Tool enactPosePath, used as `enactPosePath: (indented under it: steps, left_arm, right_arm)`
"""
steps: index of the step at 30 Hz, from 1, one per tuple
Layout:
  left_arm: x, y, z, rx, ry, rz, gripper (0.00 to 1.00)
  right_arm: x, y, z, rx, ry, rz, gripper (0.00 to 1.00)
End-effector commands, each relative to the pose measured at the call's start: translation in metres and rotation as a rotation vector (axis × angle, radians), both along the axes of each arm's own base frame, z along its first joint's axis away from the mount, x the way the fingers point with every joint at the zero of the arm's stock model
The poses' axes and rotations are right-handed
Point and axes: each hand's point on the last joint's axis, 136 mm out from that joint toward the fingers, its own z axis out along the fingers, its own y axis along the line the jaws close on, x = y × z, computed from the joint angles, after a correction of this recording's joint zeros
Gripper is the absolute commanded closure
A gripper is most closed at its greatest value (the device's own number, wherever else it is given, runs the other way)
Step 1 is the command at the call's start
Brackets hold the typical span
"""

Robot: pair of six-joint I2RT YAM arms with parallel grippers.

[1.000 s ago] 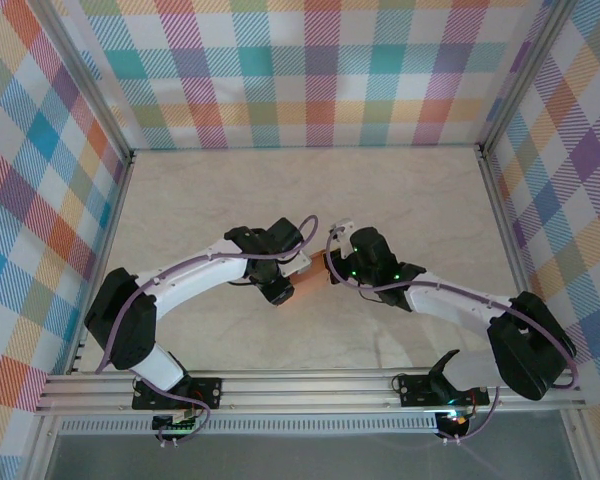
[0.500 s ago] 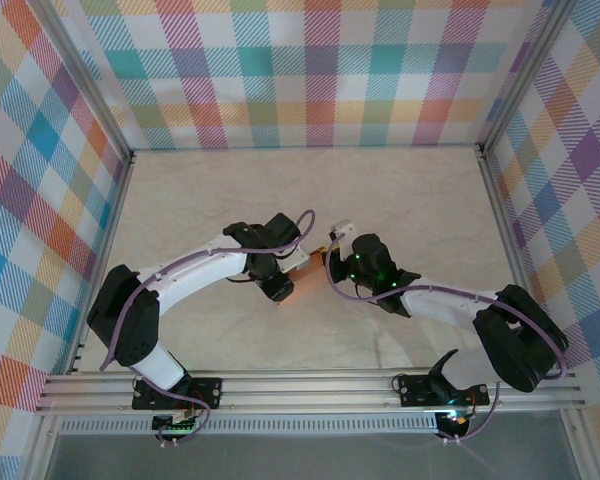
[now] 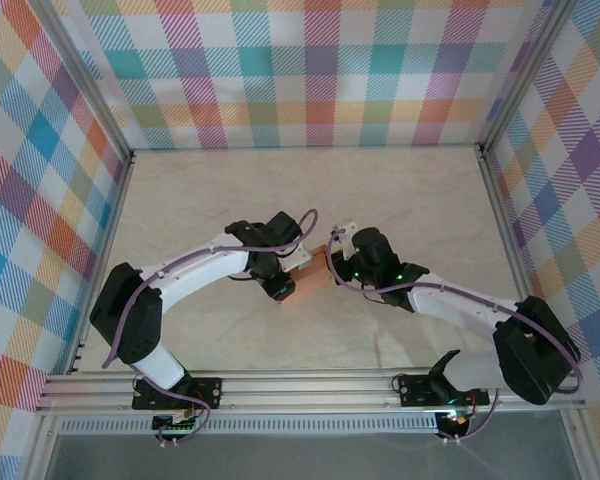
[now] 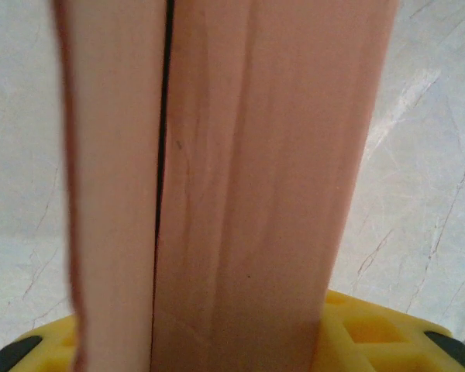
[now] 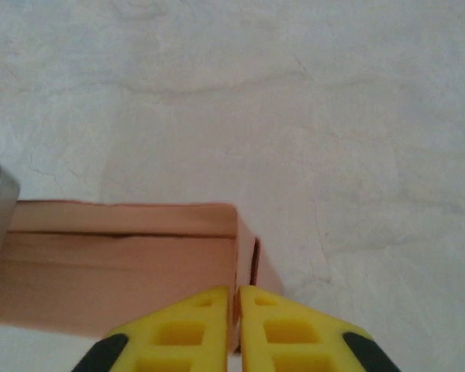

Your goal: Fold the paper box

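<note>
Right wrist view: the right end effector (image 5: 237,325) pinches a thin wall of the paper box (image 5: 124,256). The left end effector (image 3: 283,287) clamps its body. The card looks light and crushable, so grip beside the creases.

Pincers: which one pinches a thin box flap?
The right pincer: its fingers nearly meet on an end flap of the paper box; the left pincer has them wide apart.

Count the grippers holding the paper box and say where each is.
2. The left gripper holds the paper box's left end, mid-table; the right gripper is pinched on a thin wall at its right end.
</note>
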Motion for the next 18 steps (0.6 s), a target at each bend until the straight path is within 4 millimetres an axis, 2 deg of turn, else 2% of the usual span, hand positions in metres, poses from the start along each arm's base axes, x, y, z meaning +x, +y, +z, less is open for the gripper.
enactPosePath:
  steps: [1, 5, 9, 10, 12, 16, 17, 18]
  left_arm:
    - [0.005, 0.006, -0.025, 0.054, 0.025, 0.017, 0.57]
    - [0.004, 0.007, -0.025, 0.060, 0.026, 0.012, 0.57]
    - [0.003, 0.007, -0.026, 0.057, 0.033, 0.009, 0.57]
    - [0.003, 0.007, -0.026, 0.058, 0.033, 0.007, 0.57]
    - [0.002, 0.008, -0.027, 0.063, 0.034, 0.002, 0.57]
    - [0.001, 0.008, -0.027, 0.067, 0.038, -0.008, 0.57]
    - [0.001, 0.009, -0.028, 0.069, 0.040, -0.010, 0.57]
    - [0.000, 0.008, -0.028, 0.068, 0.043, -0.012, 0.57]
  right_arm:
    - [-0.015, -0.006, 0.004, -0.032, 0.056, 0.014, 0.80]
    - [-0.013, -0.009, 0.017, -0.033, 0.024, 0.007, 0.65]
    - [-0.008, -0.011, 0.030, -0.021, 0.003, -0.010, 0.61]
    - [-0.005, -0.013, 0.033, -0.020, 0.007, -0.017, 0.57]
    - [0.000, -0.017, 0.039, -0.017, 0.019, -0.023, 0.57]
    - [0.005, -0.016, 0.044, 0.001, 0.063, 0.085, 0.57]
    - [0.005, -0.016, 0.044, 0.001, 0.072, 0.117, 0.59]
    - [0.006, -0.017, 0.042, -0.007, 0.086, 0.155, 0.64]
